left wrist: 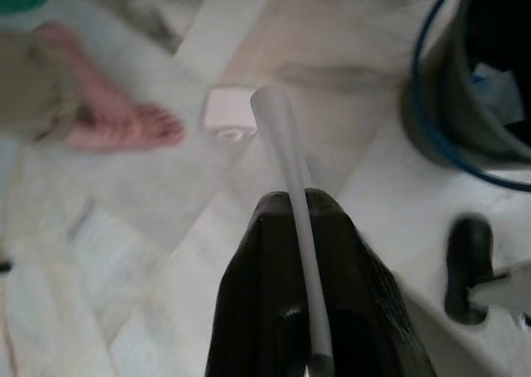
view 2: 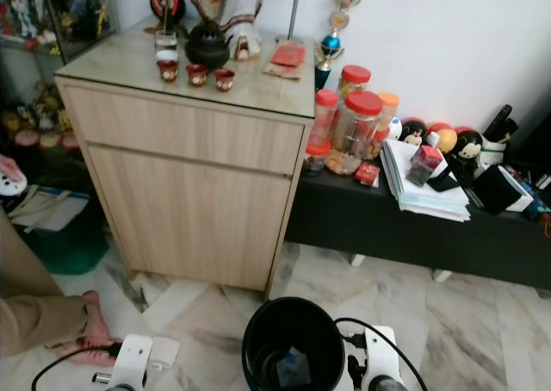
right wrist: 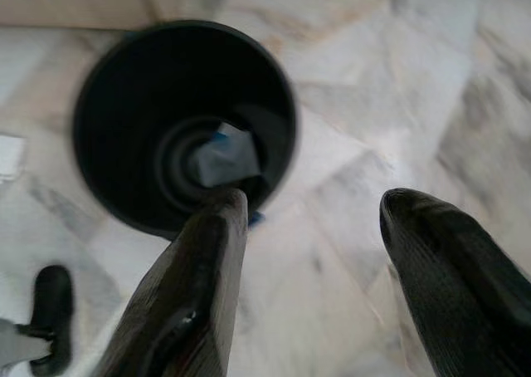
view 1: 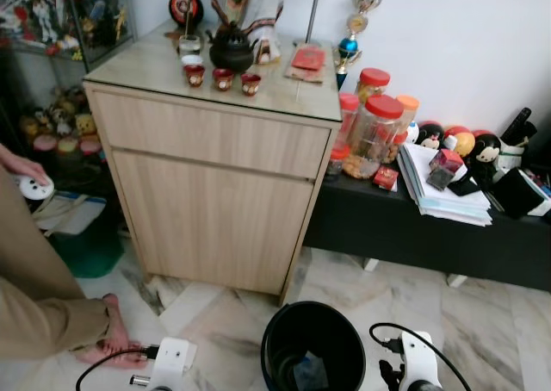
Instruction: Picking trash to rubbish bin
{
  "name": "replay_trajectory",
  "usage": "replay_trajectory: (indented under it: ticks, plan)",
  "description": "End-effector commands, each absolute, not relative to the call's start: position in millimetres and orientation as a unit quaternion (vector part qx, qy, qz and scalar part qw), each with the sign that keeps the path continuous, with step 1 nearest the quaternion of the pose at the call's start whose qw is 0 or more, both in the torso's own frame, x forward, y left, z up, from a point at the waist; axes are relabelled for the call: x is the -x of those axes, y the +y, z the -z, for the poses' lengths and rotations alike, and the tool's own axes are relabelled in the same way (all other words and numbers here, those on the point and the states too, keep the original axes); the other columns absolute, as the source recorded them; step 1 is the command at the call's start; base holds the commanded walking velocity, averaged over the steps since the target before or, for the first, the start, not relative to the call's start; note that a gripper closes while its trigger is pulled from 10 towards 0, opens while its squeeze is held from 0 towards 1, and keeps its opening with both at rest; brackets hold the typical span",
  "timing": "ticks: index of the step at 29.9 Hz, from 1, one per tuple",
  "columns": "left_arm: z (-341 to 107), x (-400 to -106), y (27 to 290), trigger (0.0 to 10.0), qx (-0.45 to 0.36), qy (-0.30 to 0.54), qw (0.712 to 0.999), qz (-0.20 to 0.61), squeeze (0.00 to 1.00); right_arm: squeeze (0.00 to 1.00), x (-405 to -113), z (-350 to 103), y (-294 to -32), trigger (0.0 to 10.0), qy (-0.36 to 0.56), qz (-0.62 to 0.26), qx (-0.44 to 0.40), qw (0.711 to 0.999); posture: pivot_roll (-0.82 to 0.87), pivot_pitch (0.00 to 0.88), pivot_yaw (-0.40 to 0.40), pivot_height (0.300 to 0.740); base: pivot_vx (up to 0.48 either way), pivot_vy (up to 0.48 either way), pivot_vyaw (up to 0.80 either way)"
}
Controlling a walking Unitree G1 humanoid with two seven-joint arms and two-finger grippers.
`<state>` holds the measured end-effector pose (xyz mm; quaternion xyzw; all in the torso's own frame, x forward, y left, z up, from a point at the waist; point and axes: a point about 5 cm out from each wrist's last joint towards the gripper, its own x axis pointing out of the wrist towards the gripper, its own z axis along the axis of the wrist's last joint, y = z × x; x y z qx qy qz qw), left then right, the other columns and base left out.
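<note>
A black round rubbish bin (view 1: 312,348) stands on the marble floor between my two wrists. A crumpled blue-and-white scrap (right wrist: 222,161) lies at its bottom. My left gripper (left wrist: 290,207) is shut on a thin white stick (left wrist: 282,136) that pokes out past the fingertips, left of the bin and above the floor. A small white square scrap (left wrist: 230,111) lies on the floor beyond the stick's tip, also visible as a white scrap (view 2: 164,350) beside my left wrist. My right gripper (right wrist: 315,207) hangs open over the floor just beside the bin's rim, with nothing between its fingers.
A person stands at the left, with a bare foot (view 1: 112,331) close to the white scrap and a hand (view 1: 21,165) holding a round white thing. A wooden cabinet (view 1: 215,193) and a low black bench (view 1: 413,227) with jars and papers stand behind the bin.
</note>
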<state>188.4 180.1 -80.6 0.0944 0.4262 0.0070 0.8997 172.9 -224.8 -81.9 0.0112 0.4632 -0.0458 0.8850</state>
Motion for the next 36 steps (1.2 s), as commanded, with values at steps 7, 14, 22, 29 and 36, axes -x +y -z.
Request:
replay_trajectory:
  ticks: [7,14,22,29,36]
  plan:
    - [80.5,-189.8,174.9,10.0,-0.087,0.425,0.901,-0.001,0.00,0.00,-173.3,80.3,-230.4,10.0,0.461,0.053,-0.007,0.886,0.18,0.000,-0.150,0.740,0.000,0.000,0.00]
    - [80.2,-190.3,174.7,10.0,-0.088,0.424,0.901,-0.002,0.00,0.00,-173.5,80.3,-230.0,10.0,0.461,0.052,-0.008,0.886,0.18,0.000,-0.150,0.740,0.043,0.000,0.00]
    - [80.4,-189.8,175.4,10.0,-0.090,0.425,0.901,-0.003,0.00,0.00,-173.5,80.5,-229.8,10.0,0.462,0.053,-0.007,0.885,0.18,0.000,-0.150,0.740,0.351,0.000,0.00]
    - [80.6,-189.5,175.0,10.0,-0.089,0.424,0.901,-0.002,0.00,0.00,-173.5,80.4,-229.8,10.0,0.461,0.054,-0.008,0.886,0.18,0.000,-0.150,0.740,0.331,0.000,0.00]
    - [78.9,-192.7,174.6,10.0,-0.093,0.418,0.904,-0.001,0.00,0.00,-173.6,80.4,-229.9,10.0,0.460,0.055,-0.008,0.886,0.18,0.000,-0.150,0.740,0.144,0.000,0.00]
